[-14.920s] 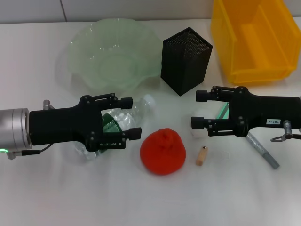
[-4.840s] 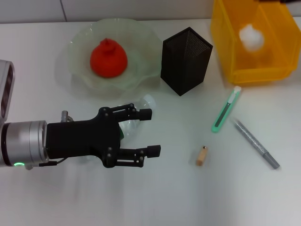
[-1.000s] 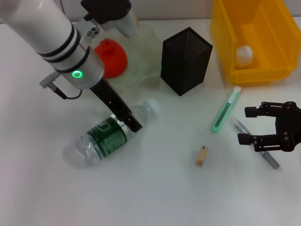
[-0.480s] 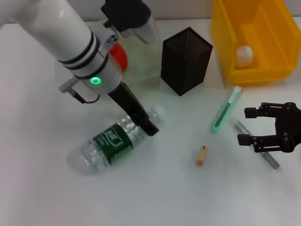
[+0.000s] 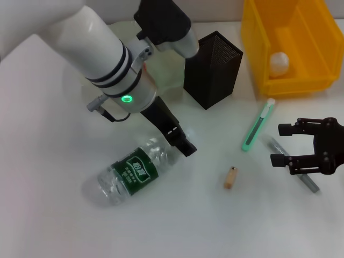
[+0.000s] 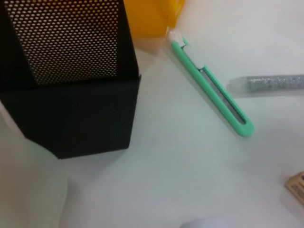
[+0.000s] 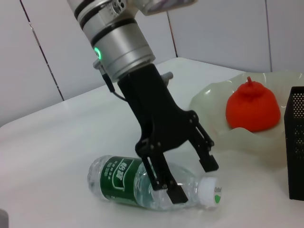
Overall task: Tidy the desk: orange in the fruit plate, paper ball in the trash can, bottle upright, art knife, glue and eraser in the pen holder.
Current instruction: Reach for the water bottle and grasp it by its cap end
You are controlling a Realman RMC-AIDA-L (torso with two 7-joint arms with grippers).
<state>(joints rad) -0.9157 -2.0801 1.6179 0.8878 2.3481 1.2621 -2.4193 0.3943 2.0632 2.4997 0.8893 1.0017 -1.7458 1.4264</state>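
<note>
Since half a second ago the left gripper (image 7: pixel 190 178) has slid toward the bottle's (image 5: pixel 126 174) neck, fingers (image 7: pixel 176 194) straddling it. Bottle lies on the table (image 5: pixel 48 226). Right gripper (image 5: pixel 279 144) hovers spread beside the art knife (image 5: pixel 257 131).

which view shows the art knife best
The left wrist view: the art knife lies whole and close, next to the pen holder. The head view shows it smaller. The right wrist view does not show it.
</note>
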